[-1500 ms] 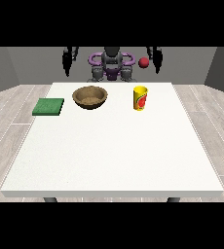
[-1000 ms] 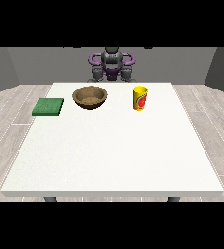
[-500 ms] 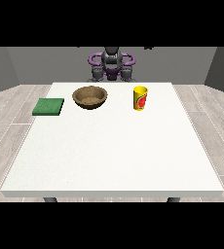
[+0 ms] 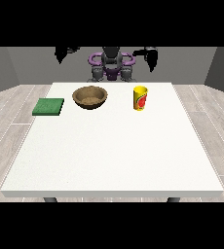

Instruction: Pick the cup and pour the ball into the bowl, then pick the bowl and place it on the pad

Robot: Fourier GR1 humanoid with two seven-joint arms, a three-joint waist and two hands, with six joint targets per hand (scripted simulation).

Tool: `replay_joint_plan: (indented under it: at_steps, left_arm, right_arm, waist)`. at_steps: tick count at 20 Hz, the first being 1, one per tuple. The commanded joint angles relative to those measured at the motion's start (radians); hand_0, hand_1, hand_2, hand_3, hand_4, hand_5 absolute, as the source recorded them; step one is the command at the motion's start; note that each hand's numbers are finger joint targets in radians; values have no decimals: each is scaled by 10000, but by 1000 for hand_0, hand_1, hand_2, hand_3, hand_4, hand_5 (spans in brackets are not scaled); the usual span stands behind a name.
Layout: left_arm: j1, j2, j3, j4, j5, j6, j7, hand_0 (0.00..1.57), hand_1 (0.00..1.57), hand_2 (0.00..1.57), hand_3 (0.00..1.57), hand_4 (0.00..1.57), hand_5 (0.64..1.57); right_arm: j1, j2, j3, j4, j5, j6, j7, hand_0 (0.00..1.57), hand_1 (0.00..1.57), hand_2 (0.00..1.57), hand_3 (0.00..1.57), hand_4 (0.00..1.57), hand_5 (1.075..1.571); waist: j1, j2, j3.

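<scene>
A yellow cup (image 4: 140, 98) with a red mark stands upright on the white table (image 4: 114, 151), at the back right. I see no ball; the cup's inside is hidden. A brown wooden bowl (image 4: 90, 97) sits to its left and shows nothing inside. A flat green pad (image 4: 48, 106) lies further left. The hand at the view's right (image 4: 151, 59) hangs in the air behind and above the cup, fingers pointing down, holding nothing. The hand at the view's left (image 4: 64, 52) is raised high behind the table, partly cut off by the picture's top.
The robot's torso (image 4: 111, 65) stands behind the table's far edge, between bowl and cup. Wooden floor surrounds the table on both sides.
Both hands rose out of sight, or nearly so, in the two frames before now and show again now, about as far apart as before. The red ball seen beside the hand at the view's right 1.5 s ago is gone.
</scene>
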Motion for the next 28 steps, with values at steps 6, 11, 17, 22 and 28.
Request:
replay_joint_plan:
  at_steps: [6, 11, 17, 22, 28]
  left_arm:
    - [510, -74, 370, 3128, -305, -585, -3886, 0, 0, 0, 0, 307, 1480]
    - [-1234, 781, 1262, 5151, -23, -902, -4027, 0, 0, 0, 0, 0, 1442]
    - [-1788, 387, 1168, 7362, -241, -727, -5086, 0, 0, 0, 0, 169, 1422]
    - [-2125, 580, 1423, 8586, -225, -909, -6334, 0, 0, 0, 0, 211, 1435]
    - [-2678, 563, 1498, 9794, -801, 260, -7184, 919, 919, 1316, 1379, 1243, 1538]
  right_arm:
    - [-41, -694, -986, 564, -824, 1016, -1281, 0, 0, 0, 0, 683, 1553]
    - [-186, -784, -1194, 1569, -844, 1320, -1985, 0, 0, 0, 0, 662, 1558]
    - [-167, -951, -1237, 2124, -822, 1417, -1741, 0, 0, 0, 0, 667, 1562]
    - [-317, -1251, -1668, 2690, -1072, 1812, -2393, 0, 0, 0, 0, 673, 1563]
    - [-1198, -1805, -2128, 2503, -1822, 2116, -1975, 0, 0, 0, 0, 662, 1569]
  waist:
    - [-373, 1151, -5]
    - [-388, 1079, -2]
    - [-365, 549, -3]
    - [-488, 1033, -3]
    - [-891, 1749, -4]
